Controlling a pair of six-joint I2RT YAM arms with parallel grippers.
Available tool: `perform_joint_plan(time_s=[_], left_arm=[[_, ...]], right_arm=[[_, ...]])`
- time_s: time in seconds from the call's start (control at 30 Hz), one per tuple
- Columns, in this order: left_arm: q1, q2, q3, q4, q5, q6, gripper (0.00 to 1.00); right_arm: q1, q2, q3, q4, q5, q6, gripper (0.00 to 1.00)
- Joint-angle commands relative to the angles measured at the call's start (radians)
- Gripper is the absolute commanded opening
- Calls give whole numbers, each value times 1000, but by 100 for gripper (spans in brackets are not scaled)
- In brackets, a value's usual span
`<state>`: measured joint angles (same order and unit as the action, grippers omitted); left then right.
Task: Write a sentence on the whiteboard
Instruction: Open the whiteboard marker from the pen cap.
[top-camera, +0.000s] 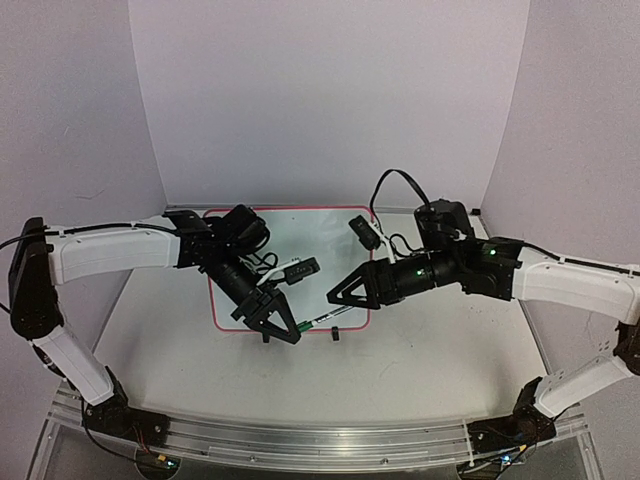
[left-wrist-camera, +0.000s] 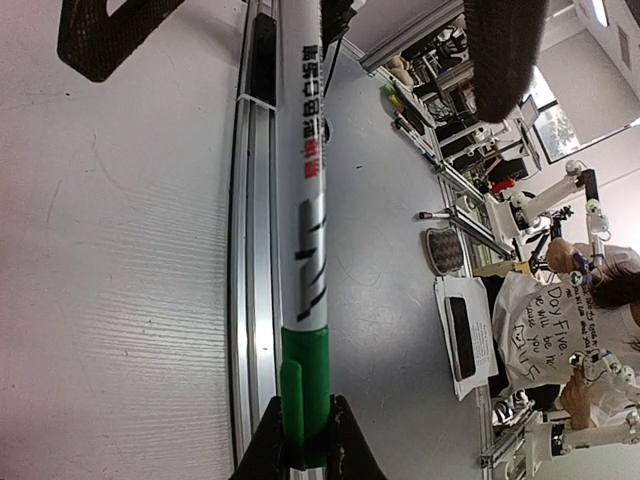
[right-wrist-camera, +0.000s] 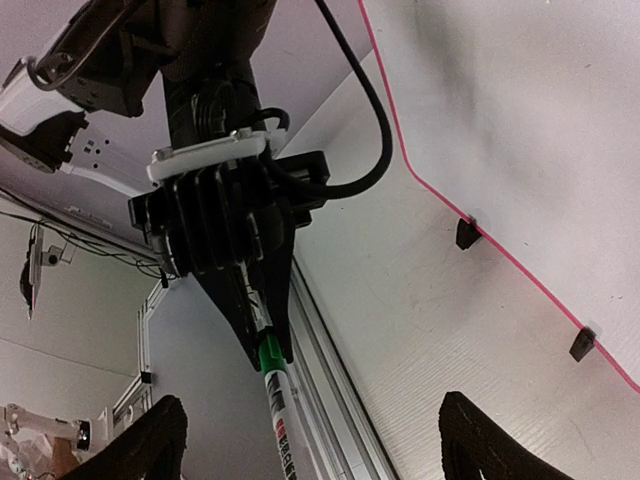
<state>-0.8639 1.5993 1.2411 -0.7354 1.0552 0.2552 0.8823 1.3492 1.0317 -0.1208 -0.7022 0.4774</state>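
We see the whiteboard (top-camera: 315, 235) lying flat on the table (top-camera: 440, 350) in the centre of the top view, with a pink-red frame all round and both arms reaching in over its lower half. The left hand (top-camera: 288, 333) sits at the board's lower edge, left of centre, clamped on a marker (top-camera: 325, 317). In the left wrist view its fingertips (left-wrist-camera: 266, 452) pinch the green cap (left-wrist-camera: 305, 370) at the bottom of the frame, and the white printed barrel runs straight up the picture. In the top view the marker lies roughly along the board's lower frame, its free end pointing right toward the right hand (top-camera: 335, 296). The right hand is spread wide and holds nothing. In the right wrist view its fingers (right-wrist-camera: 150, 445) show at the lower left and lower right of the frame. The marker comes down between them, nearer the left-of-frame one, and as far as we can tell it touches neither. In the same view the board fills the upper right, with two black clip feet (right-wrist-camera: 466, 233) on its frame edge against the table. An aluminium rail (top-camera: 320, 435) runs along the bottom of the top view, by the arm bases. The left wrist view also catches a person in a white printed shirt (left-wrist-camera: 550, 325) at the right of the frame, well beyond the table.
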Motion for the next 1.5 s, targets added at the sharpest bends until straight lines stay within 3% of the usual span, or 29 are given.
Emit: perform_joint_plan(time_s=[0.0, 0.83, 1.03, 1.23, 1.47], left_arm=[[6, 11, 14, -10, 12, 9, 0], [19, 31, 16, -13, -11, -8, 0], [19, 37, 17, -21, -7, -2, 0], [19, 43, 18, -27, -2, 9, 0], [18, 15, 3, -29, 6, 38, 0]], right_arm=[[12, 29, 15, 63, -96, 4, 75], [53, 98, 47, 35, -129, -6, 37], [55, 104, 46, 32, -126, -7, 24], [57, 102, 47, 34, -128, -13, 0], [36, 30, 23, 47, -126, -45, 0]])
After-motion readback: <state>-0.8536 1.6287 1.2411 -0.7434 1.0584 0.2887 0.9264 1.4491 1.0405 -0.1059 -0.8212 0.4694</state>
